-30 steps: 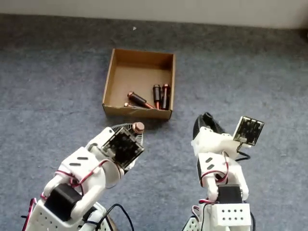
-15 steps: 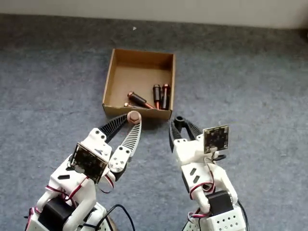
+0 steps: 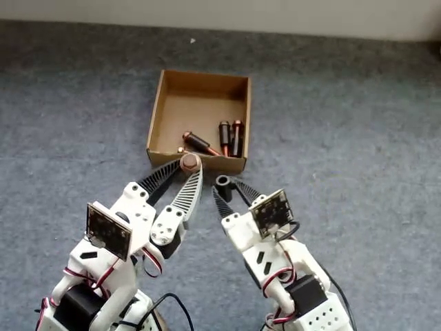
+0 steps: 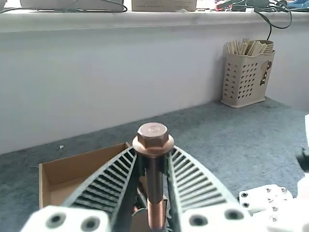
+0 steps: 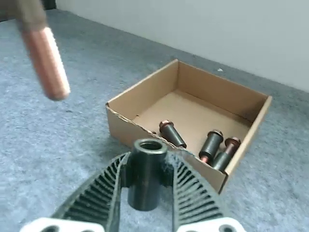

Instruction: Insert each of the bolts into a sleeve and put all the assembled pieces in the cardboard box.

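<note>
Gripping a copper hex-head bolt [image 3: 190,163] upright, its shank partly hidden between ribbed black fingers, the left gripper [image 3: 187,172] hovers at the cardboard box's [image 3: 200,77] near wall. Just beside it, the right gripper [image 3: 225,187] clamps a black tubular sleeve [image 3: 222,181], bore upward. Three assembled pieces [image 3: 231,138] lie inside the box. Grey carpet [image 3: 358,124]; white wall [image 4: 120,72].

My left pincer [image 3: 185,172] clamped on an upright bolt [image 3: 190,163], my right pincer [image 3: 226,190] just beside it, gripping a sleeve [image 3: 222,181], both arms angled inward

High view looking steeply down, wrist views low, close, facing forward, all sharing the cardboard box [image 3: 196,110]
</note>
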{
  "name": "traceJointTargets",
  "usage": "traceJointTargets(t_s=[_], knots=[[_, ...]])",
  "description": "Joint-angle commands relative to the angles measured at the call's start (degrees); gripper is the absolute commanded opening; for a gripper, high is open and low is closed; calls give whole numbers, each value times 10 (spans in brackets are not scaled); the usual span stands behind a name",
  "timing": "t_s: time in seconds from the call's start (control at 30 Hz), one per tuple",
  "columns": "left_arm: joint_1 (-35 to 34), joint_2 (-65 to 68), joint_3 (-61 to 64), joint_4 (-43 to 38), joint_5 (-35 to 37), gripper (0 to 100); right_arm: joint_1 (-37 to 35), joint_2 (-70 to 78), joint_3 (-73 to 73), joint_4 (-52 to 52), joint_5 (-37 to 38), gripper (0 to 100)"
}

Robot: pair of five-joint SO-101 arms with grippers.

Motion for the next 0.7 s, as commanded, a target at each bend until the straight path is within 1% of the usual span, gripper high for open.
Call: traceJointTargets(t_s=[0.0, 0.13, 0.3, 0.67], knots=[[4, -4, -3, -14, 11, 6, -47, -14, 18, -22, 21, 4], [4, -4, -3, -14, 12, 6, -87, -14, 19, -33, 55, 4], [4, -5, 8, -14, 12, 6, -93, -13, 68, -109, 93, 4], [3, -5, 15, -13, 12, 6, -93, -15, 77, -112, 92, 4]])
